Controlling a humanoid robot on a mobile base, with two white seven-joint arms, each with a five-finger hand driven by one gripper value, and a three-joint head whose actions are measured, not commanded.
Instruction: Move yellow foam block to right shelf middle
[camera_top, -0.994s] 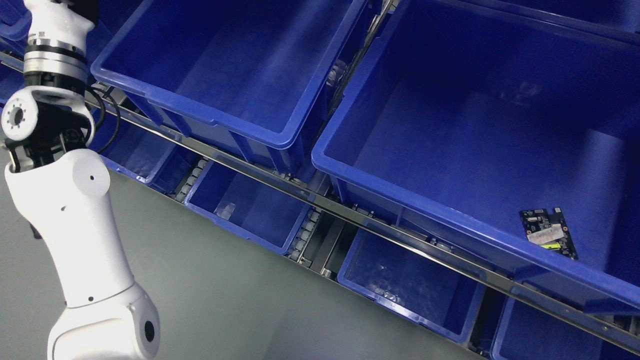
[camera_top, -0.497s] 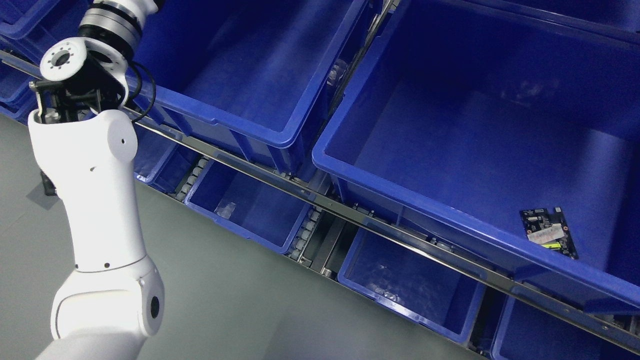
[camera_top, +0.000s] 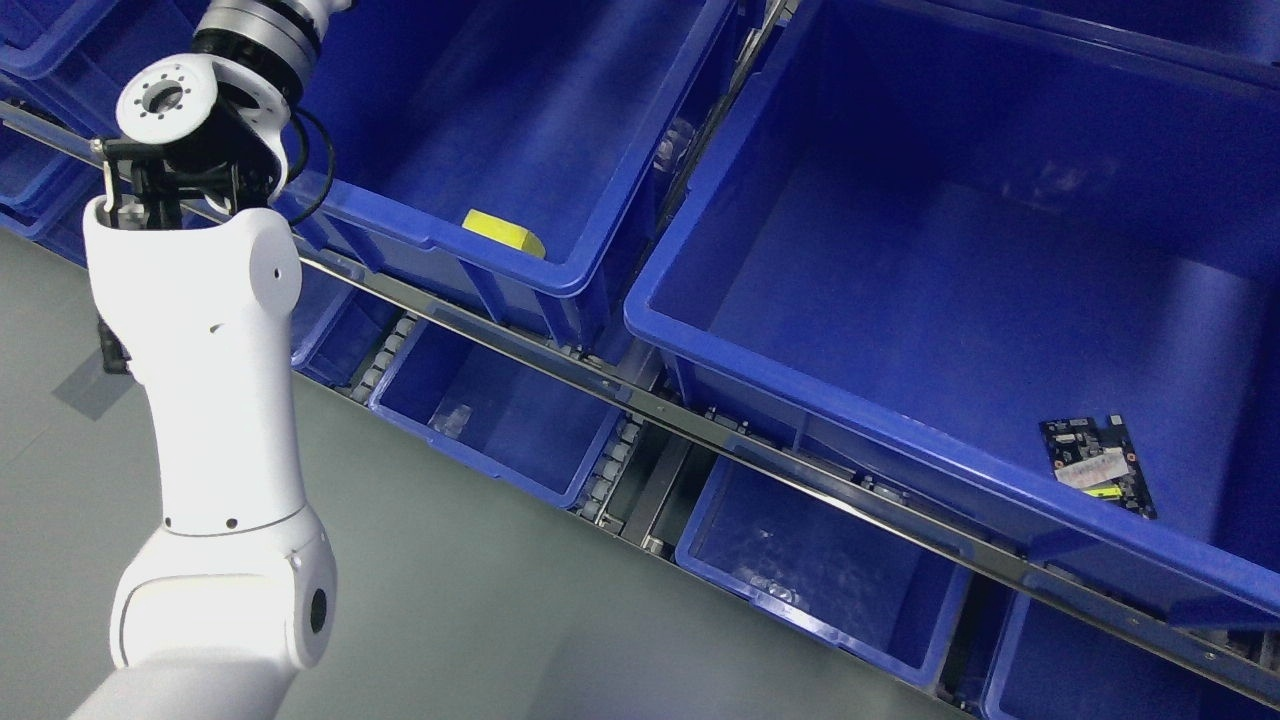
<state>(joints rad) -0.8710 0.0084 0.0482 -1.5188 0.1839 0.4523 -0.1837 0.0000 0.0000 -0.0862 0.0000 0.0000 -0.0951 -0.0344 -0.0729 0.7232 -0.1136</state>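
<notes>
1. Now the yellow foam block (camera_top: 504, 233) lies in the upper left blue bin (camera_top: 560, 275), against its near wall.
2. No robot hand shows, so its grip cannot be told; only the left arm (camera_top: 215, 400) rises at the left, its wrist leaving the top edge.
3. Farther right, a circuit board (camera_top: 1098, 466) rests in the large bin (camera_top: 800, 400).

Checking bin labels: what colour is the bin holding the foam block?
Blue. The bin holding the yellow foam block shows best in the head view.
</notes>
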